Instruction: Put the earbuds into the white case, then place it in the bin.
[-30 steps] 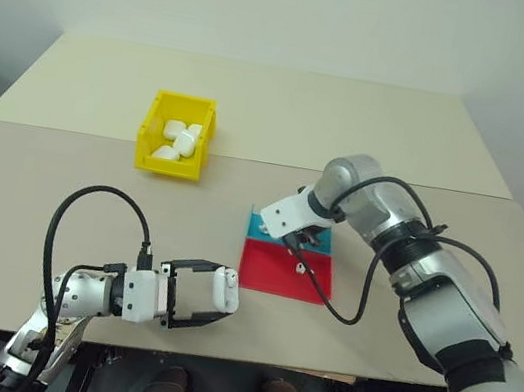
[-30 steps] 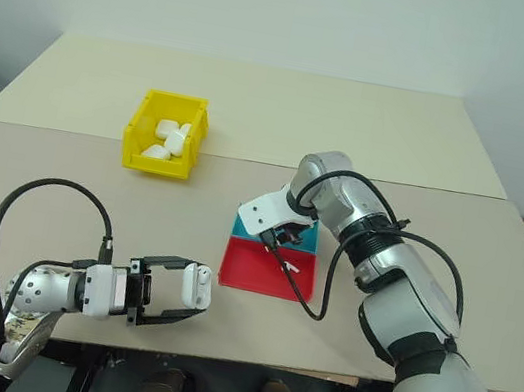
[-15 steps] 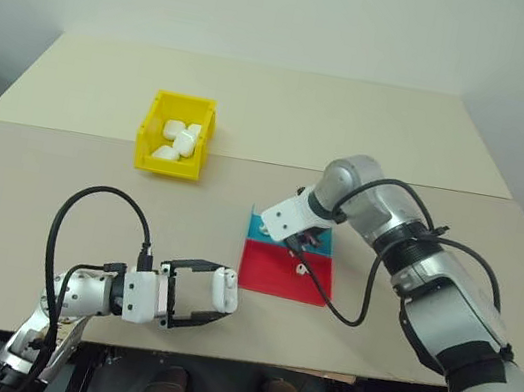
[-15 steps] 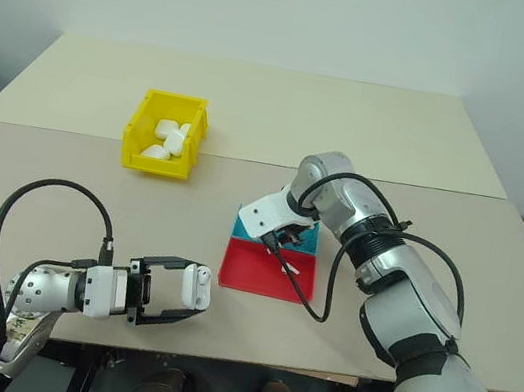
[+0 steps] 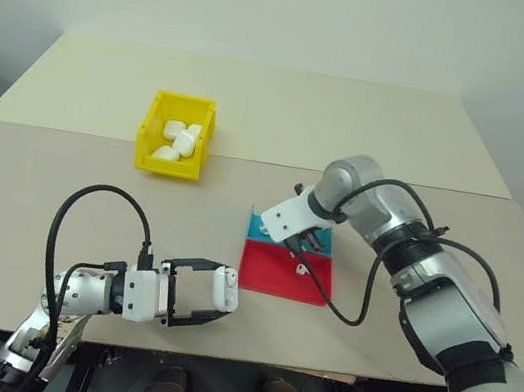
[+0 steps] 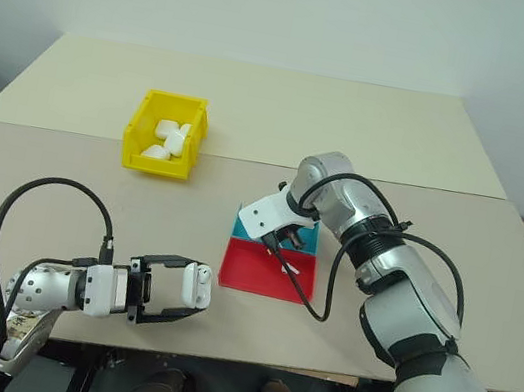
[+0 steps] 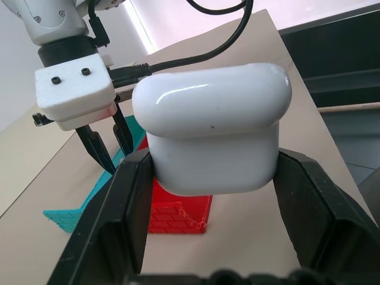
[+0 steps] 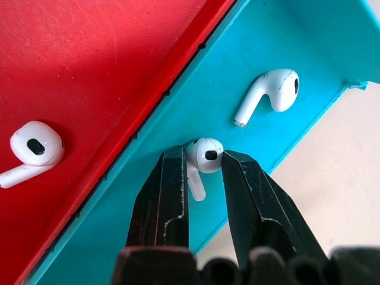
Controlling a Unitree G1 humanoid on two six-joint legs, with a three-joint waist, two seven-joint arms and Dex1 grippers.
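The right gripper (image 8: 205, 178) pinches a tiny glossy white earbud (image 8: 203, 155) in the shallow blue tray (image 8: 309, 53), ready for lifting; the left gripper (image 7: 211, 178) clamps the glossy white case (image 7: 212, 127) level, the yellow bin (image 5: 177, 133) far beyond.

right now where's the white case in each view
Left eye view: white case in the left gripper, lower left of centre.
Right eye view: the same, lower left.
Left wrist view: centre, between the fingers.
Right wrist view: not there.
Shared landmark: red tray.
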